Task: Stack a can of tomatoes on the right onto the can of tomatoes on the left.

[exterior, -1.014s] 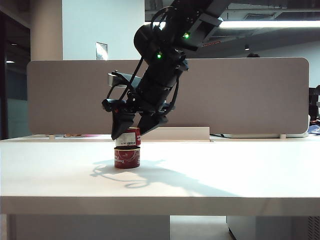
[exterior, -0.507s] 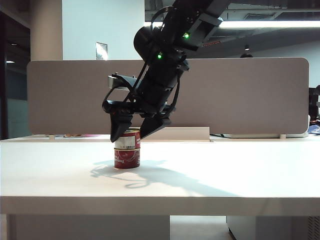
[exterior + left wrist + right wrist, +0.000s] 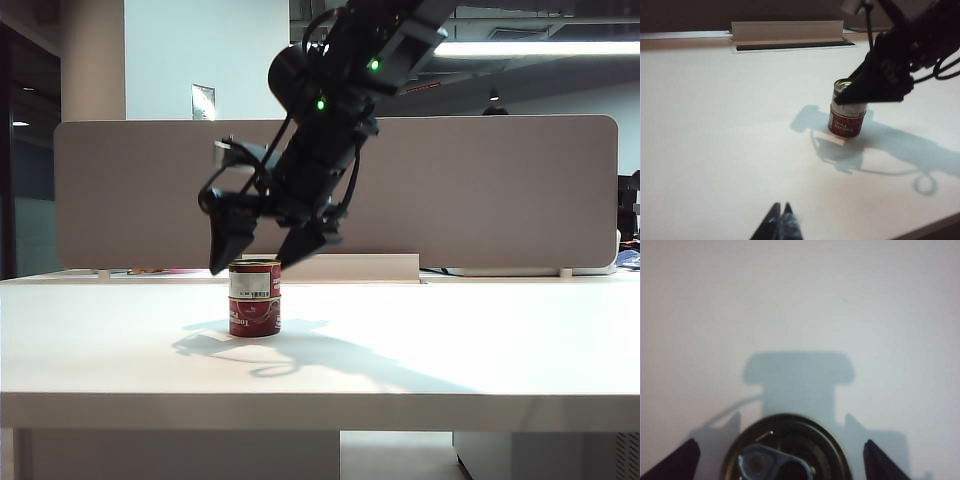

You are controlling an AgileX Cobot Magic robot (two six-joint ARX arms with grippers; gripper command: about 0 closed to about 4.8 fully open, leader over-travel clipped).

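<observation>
**Two tomato cans stacked, right pincer spread above them**

On the white desk [image 3: 420, 350] the two cans stand one on the other, a little left of its middle and nearer the front edge than the far edge. The lower can [image 3: 255, 315] shows its red label; the upper can [image 3: 254, 278] sits squarely on it, upright, with a white label patch facing the exterior camera. The right arm casts a shadow toward the front right of the desk.

The right pincer [image 3: 262, 250] hangs just over the stack, pointing down at a slant, its two fingers wide apart and clear of the upper can's sides. In the right wrist view the fingertips [image 3: 675, 460] flank the can's lid [image 3: 785, 450], with its pull tab, and do not touch it. The left wrist view shows the same dark pincer [image 3: 860, 97] above the stack.

The left pincer [image 3: 780, 220] is near the desk's front edge, well apart from the cans, its tips drawn together with nothing between them.

A grey partition [image 3: 500, 190] stands behind the desk's far edge.
</observation>
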